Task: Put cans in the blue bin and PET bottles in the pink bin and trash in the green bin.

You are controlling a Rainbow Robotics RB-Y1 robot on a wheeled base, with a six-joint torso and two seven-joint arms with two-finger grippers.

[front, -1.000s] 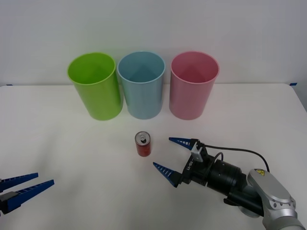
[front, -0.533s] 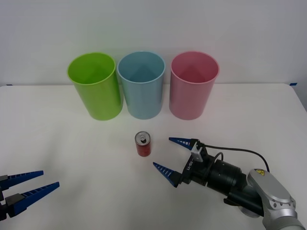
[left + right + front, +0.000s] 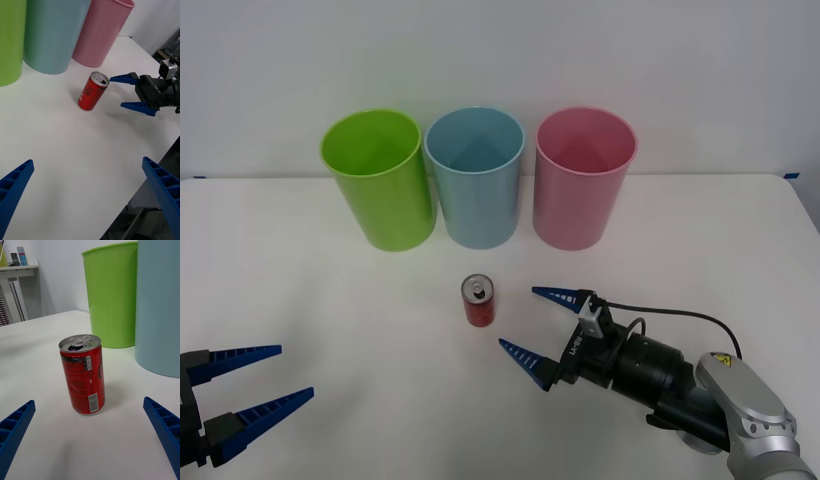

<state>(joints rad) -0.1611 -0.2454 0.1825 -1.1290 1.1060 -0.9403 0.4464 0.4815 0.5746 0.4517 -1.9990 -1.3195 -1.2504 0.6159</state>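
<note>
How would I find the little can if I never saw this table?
Look at the three tall bins along the back of the white table. In front of the blue bin stands the can, upright and alone. It is red, silver-topped, and far shorter than the bins.

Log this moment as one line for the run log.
right hand: open, beside can | can: upright, ungrasped | left hand: open, idle | bins: empty

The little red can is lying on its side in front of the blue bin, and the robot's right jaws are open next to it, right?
Not quite. The red can is standing upright, silver top up, as the right wrist view shows clearly. The rest holds: it sits in front of the blue bin, and the right gripper is beside it with its jaws open.
</note>
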